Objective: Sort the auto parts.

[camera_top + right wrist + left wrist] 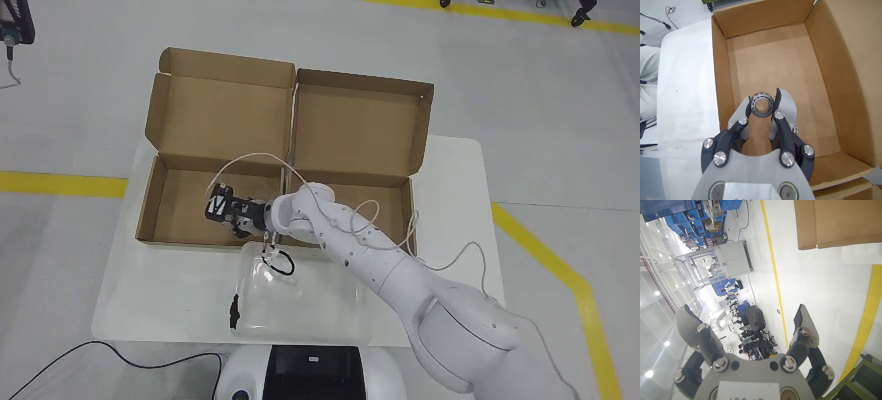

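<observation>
The right gripper hangs inside an open box of matte brown cardboard. Its black ribbed pads are clamped on a shiny steel bearing, a stubby ring with rollers round its rim. A second bearing peeks out behind one finger, low in the box. The left gripper is spread wide, gripping nothing

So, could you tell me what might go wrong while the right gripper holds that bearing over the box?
The right gripper pinches the bearing only by its rounded sides, so it might slip and drop into the box. Released here, it could strike or roll against the second bearing on the box floor behind one finger.
</observation>
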Motion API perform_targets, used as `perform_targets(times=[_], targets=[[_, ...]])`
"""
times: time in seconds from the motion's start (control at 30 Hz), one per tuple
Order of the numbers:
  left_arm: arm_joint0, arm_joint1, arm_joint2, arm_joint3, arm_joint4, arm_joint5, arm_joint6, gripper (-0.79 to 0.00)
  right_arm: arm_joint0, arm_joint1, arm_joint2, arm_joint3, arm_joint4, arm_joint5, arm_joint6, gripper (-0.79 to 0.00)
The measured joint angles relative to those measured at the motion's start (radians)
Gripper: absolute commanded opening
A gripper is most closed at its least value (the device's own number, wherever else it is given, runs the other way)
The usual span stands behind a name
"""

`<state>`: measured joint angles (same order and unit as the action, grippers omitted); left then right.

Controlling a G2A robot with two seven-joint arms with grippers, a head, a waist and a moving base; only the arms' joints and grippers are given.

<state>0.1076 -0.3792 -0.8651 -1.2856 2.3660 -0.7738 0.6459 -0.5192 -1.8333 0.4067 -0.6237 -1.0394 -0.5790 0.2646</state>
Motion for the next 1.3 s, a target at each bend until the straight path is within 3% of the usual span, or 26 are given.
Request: perform_targets(times=[0.17, 0.2, 0.4, 0.57, 0.73, 0.97, 1.3], targets=[[0.0, 0.0, 0.0, 0.0, 0.0, 0.0, 0.0, 0.0, 0.015, -0.033, -0.007, 0.072, 0.009, -0.005, 0.005, -0.76], [0.0, 0.0, 0.0, 0.0, 0.0, 0.0, 0.0, 0.0, 0.019, -0.04, -0.008, 0.088, 0.01, -0.006, 0.008, -0.717], [0.0, 0.0, 0.0, 0.0, 0.0, 0.0, 0.0, 0.0, 0.034, -0.069, -0.011, 0.145, 0.004, -0.001, 0.006, -0.256], [0.0, 0.0, 0.0, 0.0, 0.0, 0.0, 0.0, 0.0, 0.05, -0.082, -0.005, 0.17, -0.008, 0.007, -0.019, -0.077], [0.0, 0.0, 0.0, 0.0, 0.0, 0.0, 0.0, 0.0, 0.063, -0.084, 0.008, 0.174, -0.025, 0.012, -0.069, 0.0], [0.0, 0.0, 0.0, 0.0, 0.0, 0.0, 0.0, 0.0, 0.073, -0.066, 0.034, 0.134, -0.063, 0.026, -0.149, 0.0], [0.0, 0.0, 0.0, 0.0, 0.0, 0.0, 0.0, 0.0, 0.028, -0.001, 0.097, 0.006, -0.134, 0.03, -0.249, 0.0]])
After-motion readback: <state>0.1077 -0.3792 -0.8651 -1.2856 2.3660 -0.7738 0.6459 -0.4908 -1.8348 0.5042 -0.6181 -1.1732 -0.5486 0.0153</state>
